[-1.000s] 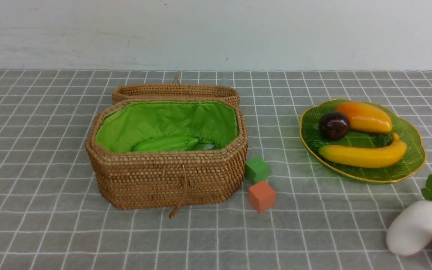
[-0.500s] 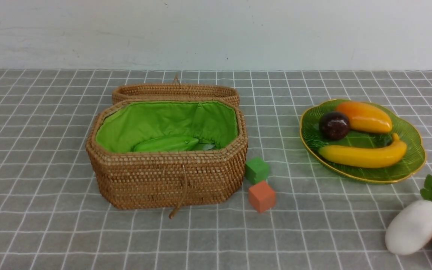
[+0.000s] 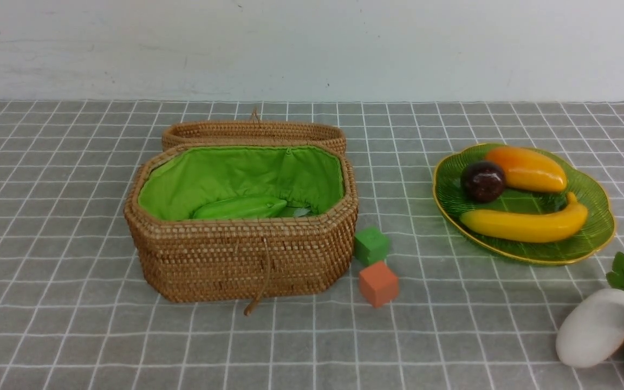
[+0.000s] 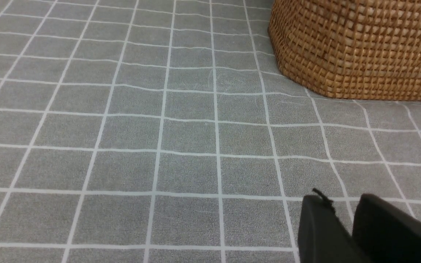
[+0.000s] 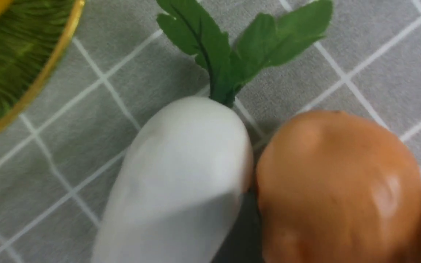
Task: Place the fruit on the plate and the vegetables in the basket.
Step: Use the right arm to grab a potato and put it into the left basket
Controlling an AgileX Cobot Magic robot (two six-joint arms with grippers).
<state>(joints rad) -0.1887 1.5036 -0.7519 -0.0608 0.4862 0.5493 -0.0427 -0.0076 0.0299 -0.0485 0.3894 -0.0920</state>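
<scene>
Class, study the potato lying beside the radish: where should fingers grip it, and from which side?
Probably from above, across the potato's rounded middle. The radish presses against one flank, so one finger must slip into that narrow seam; the opposite flank looks free.

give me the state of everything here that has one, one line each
basket: lid open, laid back behind it
gourd: lying inside the basket
plate: holds mango, mangosteen and banana
mango: on the plate
mangosteen: on the plate
banana: on the plate
radish: on the cloth, against the potato
potato: on the cloth, jaws straddling it
right gripper: jaws open
left gripper: low over bare cloth, holding nothing
</scene>
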